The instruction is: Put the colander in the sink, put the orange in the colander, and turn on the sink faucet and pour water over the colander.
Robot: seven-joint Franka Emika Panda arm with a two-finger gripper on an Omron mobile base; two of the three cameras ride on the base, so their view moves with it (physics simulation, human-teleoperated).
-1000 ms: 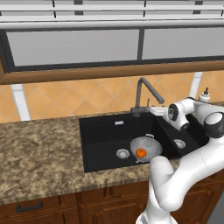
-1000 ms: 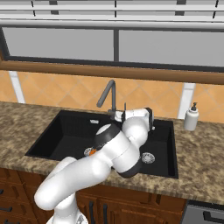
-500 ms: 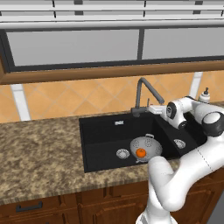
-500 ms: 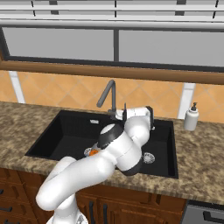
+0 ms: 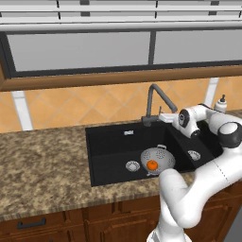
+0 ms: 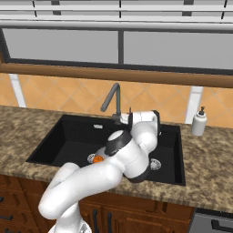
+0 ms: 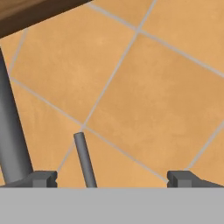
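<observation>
The grey colander sits in the large basin of the black sink, with the orange inside it. In the right base view the orange peeks out beside my arm, down in the sink. The dark gooseneck faucet rises behind the basin, and no stream comes from its tip. My gripper hangs open right beside the faucet's base. In the hand view the thin grey lever stands between the open gripper tips, nearer the left one, with the faucet stem at far left.
A white soap dispenser stands on the granite counter to the right of the sink. The orange tiled wall is close ahead of the hand. A window runs above the backsplash.
My hand has crept slightly left toward the faucet base. The colander and orange have stayed put.
</observation>
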